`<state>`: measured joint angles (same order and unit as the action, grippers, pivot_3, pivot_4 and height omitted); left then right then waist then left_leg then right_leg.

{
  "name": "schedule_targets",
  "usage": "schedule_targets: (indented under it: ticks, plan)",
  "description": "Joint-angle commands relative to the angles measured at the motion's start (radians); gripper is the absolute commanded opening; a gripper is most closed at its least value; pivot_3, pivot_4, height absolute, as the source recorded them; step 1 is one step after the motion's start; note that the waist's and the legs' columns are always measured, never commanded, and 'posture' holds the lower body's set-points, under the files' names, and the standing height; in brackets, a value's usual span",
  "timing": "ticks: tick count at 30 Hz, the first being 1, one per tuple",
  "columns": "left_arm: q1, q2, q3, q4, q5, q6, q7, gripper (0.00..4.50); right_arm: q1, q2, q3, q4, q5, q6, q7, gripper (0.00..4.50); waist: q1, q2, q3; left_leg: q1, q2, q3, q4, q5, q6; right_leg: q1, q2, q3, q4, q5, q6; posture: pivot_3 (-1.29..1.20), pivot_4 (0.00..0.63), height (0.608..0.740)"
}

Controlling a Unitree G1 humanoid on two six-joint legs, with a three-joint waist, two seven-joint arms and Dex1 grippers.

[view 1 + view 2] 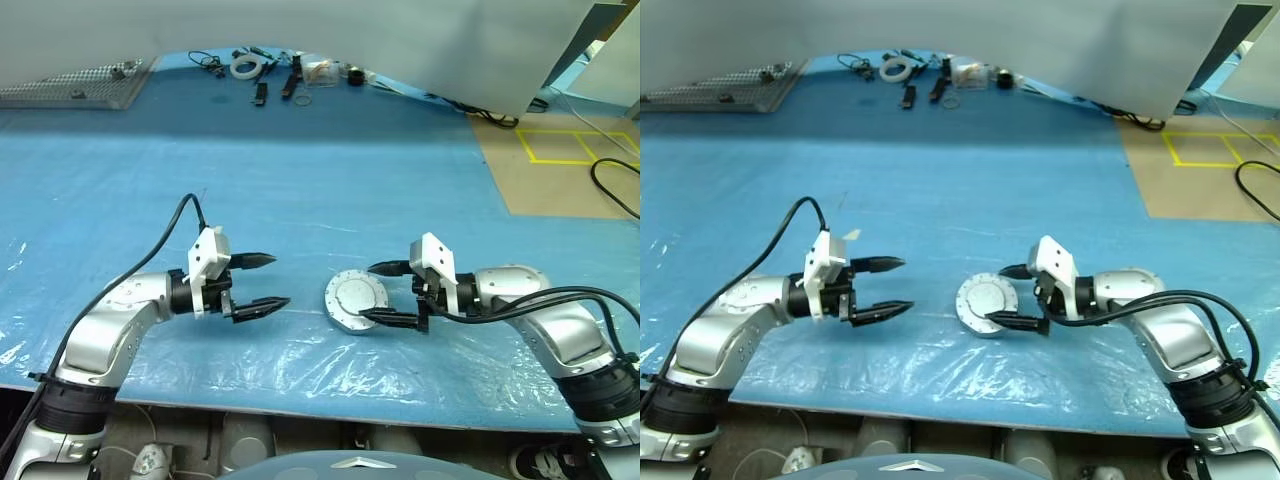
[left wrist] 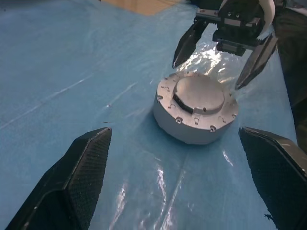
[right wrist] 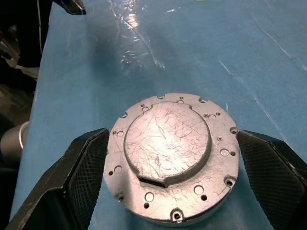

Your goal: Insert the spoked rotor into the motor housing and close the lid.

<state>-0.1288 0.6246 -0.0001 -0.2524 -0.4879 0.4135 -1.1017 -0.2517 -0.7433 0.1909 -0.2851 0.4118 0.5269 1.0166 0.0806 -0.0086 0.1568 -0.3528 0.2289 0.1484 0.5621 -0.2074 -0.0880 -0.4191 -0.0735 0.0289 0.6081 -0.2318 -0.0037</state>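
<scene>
two arms reach in over the blue table (image 1: 320,180), which is covered near the front with a clear plastic sheet (image 1: 300,370). the left gripper (image 1: 262,283) hangs well to the left of the assembly, fingers spread wide and holding nothing. the right gripper (image 1: 383,293) has its fingers wide apart on either side of the motor housing (image 1: 356,300), not clamping it. that housing sits on the sheet between both grippers, with the lid (image 3: 168,141) seated flat on top, plain silver face up. far back lie a perforated metal tray (image 1: 75,85), a white ring (image 1: 246,67) and small black tools (image 1: 290,80).
</scene>
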Motion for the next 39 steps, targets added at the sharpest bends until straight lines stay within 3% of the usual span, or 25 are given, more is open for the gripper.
schedule_targets:
  ticks: [1,27,33,39]
  plan:
    - [0.014,0.016,0.006,-0.032,0.007,-0.036,-0.001,4.50,-0.023,0.013,0.001,0.007,-0.028,-0.051,0.010,4.48,-0.002,0.000,0.000,0.000,0.000,0.000,0.000,0.000,0.000,0.000,0.000,0.000,0.000,0.000,0.000,0.00,0.150,0.740]
    - [0.027,0.005,-0.035,-0.024,0.018,-0.040,0.031,4.50,-0.005,0.076,0.101,0.084,-0.204,-0.204,0.031,4.48,-0.013,-0.001,0.000,0.002,0.000,0.000,0.003,0.000,0.000,0.000,0.000,0.000,0.004,0.000,-0.001,0.00,0.150,0.740]
    - [0.039,0.006,-0.040,-0.024,0.024,-0.047,0.033,4.50,0.000,0.078,0.099,0.083,-0.200,-0.208,0.049,2.99,-0.013,-0.001,0.000,0.002,0.000,0.000,0.004,0.000,0.001,0.000,0.000,0.000,0.005,0.000,-0.001,0.00,0.150,0.740]
    - [0.041,0.002,-0.043,-0.029,0.024,-0.043,0.040,4.50,-0.003,0.072,0.096,0.079,-0.199,-0.198,0.053,2.94,-0.013,-0.001,0.000,0.002,0.000,0.000,0.004,0.000,0.001,0.000,0.000,0.000,0.005,0.000,-0.001,0.00,0.150,0.740]
